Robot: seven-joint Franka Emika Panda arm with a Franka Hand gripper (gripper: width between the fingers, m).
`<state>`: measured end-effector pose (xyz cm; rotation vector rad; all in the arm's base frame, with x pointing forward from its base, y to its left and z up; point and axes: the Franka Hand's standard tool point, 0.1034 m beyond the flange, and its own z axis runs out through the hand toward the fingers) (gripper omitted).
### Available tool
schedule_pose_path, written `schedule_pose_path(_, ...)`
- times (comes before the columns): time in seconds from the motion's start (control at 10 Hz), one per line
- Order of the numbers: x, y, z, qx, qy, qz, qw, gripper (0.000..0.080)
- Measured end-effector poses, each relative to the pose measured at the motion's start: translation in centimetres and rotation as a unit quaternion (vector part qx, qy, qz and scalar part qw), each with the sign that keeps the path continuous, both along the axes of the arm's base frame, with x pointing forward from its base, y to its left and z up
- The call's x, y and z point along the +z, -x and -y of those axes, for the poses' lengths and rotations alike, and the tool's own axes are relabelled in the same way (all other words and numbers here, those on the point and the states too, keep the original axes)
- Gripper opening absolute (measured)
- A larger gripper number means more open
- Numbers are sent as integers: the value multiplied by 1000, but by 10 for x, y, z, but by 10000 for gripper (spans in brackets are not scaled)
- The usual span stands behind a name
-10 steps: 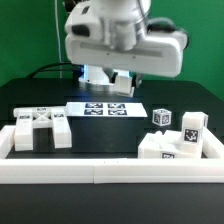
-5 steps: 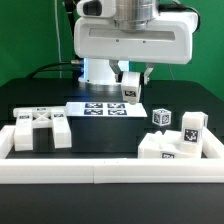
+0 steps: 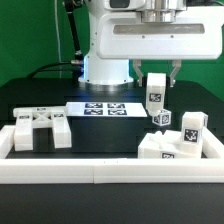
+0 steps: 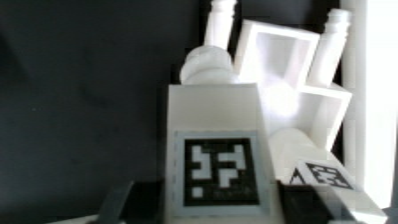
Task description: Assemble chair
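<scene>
While my gripper hung over the parts at the exterior view's right, its jaws pinched one chair leg by the upper end, clear of the table. Judged it light, rigid, smooth plastic; flat opposing sides suited the grip, slip possible

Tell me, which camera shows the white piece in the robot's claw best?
The wrist view: the held piece looms large, its black-and-white tag plain. The exterior view shows it small, hanging upright in the gripper above the table.
</scene>
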<state>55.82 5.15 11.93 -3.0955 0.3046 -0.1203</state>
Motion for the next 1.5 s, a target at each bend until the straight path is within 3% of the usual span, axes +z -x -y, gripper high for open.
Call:
schedule_pose_path(0.5, -3, -12, -3, 6, 4, 19, 1000, 290)
schedule_pose_path(0.6, -1, -22, -3, 8, 8, 56, 998, 290)
schedule_pose_path(1.0, -5, -22, -7, 20, 26, 182, 983, 290)
schedule_pose_path(1.5, -13, -31, 5, 70, 47, 174, 981, 290)
